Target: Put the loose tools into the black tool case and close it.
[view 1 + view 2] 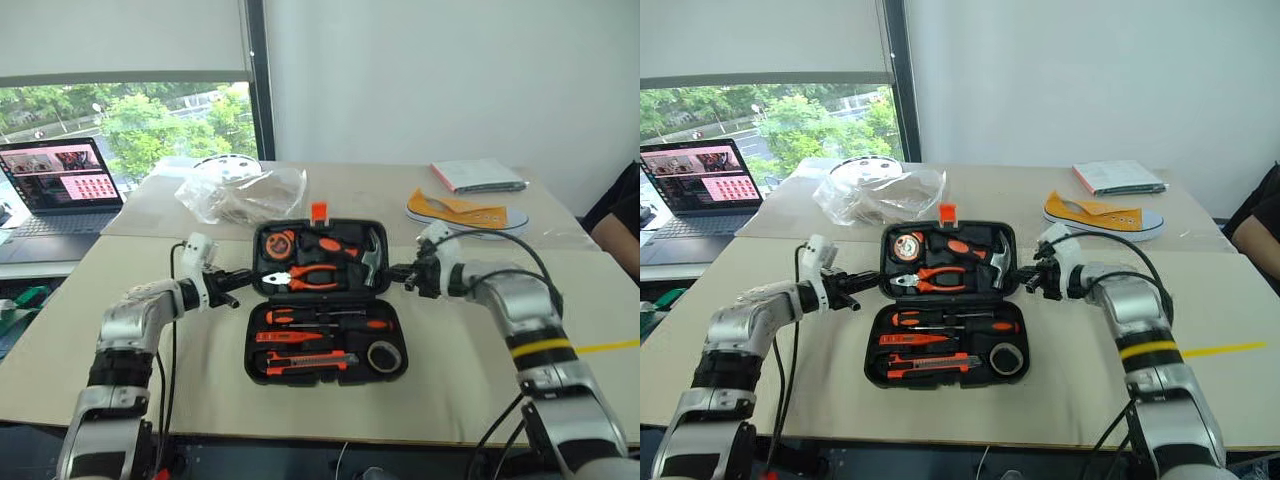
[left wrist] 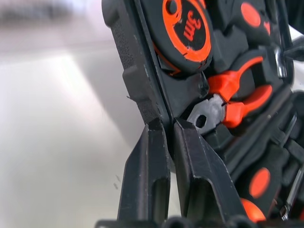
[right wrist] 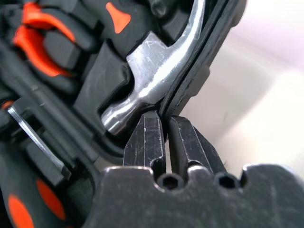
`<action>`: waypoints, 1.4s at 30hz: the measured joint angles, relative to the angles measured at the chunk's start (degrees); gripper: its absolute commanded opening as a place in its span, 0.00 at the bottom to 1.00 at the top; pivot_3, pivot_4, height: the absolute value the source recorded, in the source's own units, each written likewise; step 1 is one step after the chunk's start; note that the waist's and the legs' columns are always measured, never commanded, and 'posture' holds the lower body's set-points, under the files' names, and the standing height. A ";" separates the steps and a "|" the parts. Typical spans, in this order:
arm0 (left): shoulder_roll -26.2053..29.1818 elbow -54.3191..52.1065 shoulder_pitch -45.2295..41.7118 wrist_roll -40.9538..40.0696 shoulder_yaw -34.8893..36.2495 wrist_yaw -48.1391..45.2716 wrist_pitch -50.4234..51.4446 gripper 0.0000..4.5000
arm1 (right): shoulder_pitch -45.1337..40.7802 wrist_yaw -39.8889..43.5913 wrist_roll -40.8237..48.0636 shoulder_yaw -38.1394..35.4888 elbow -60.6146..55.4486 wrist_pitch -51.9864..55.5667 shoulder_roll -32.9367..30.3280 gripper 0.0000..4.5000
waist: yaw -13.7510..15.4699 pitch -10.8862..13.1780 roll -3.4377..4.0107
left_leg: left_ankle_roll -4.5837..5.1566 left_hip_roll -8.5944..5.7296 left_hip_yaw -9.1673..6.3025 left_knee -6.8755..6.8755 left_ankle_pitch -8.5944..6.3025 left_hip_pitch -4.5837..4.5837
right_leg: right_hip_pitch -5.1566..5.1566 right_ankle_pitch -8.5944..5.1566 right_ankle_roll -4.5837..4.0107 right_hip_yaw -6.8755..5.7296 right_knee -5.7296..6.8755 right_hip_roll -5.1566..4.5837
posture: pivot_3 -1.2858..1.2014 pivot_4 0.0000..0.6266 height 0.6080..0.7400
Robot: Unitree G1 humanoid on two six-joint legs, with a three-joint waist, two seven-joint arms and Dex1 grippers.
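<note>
Nearest the camera, the black moulded plastic tool case (image 1: 325, 303) lies open on the beige worktop (image 1: 450, 390), its lid half tilted up at the far side with an orange latch (image 1: 319, 211) on its far edge. Seated in the near half are two orange-and-black-handled screwdrivers (image 1: 325, 318), an orange-black utility knife (image 1: 305, 361) and a small black tape roll (image 1: 384, 355). Held in the lid recesses are orange-handled pliers (image 1: 305, 277), a steel-headed hammer (image 1: 371, 262) and a round orange-and-black tape measure (image 1: 277, 242). The left pincer (image 1: 238, 276) is clamped on the lid's left rim, its black fingers (image 2: 147, 175) pressed together over the edge beside the pliers' tip. The right pincer (image 1: 403, 272) is clamped on the lid's right rim, its fingers (image 3: 147, 140) closed over the edge just beside the hammer head. A yellow canvas shoe (image 1: 465, 212), a clear plastic bag (image 1: 240, 192) and an open laptop (image 1: 60, 185) are seen well beyond the case.
</note>
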 measured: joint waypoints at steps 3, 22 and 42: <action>1.53 -3.74 5.63 1.91 -0.20 -3.56 -12.58 0.00 | 6.56 2.63 -1.73 -0.14 -2.64 -14.33 -2.13 0.00 | 0.02 0.00 0.00 | 0.00 -0.04 0.09 -0.26 0.00 0.03 | 0.01 -0.05 0.06 -0.07 -0.20 -0.01 | 0.52 0.24 1.00; 10.07 -2.97 25.32 10.06 -3.11 -12.15 -55.91 0.51 | 18.88 2.13 -14.89 3.39 8.52 -59.50 -11.88 0.78 | 0.46 0.04 0.12 | 0.07 0.30 0.82 -0.51 -0.06 1.67 | 1.29 -0.14 0.00 0.48 -0.64 -0.10 | 0.52 0.24 1.00; 5.53 2.07 10.37 9.09 -8.91 -9.42 -31.57 0.00 | 53.32 2.98 4.14 -2.53 -34.96 -23.92 -18.56 0.00 | 1.42 0.04 0.01 | 0.19 0.34 0.73 -0.51 -0.14 1.66 | 1.34 -0.13 0.02 0.54 -0.70 -0.01 | 0.52 0.24 1.00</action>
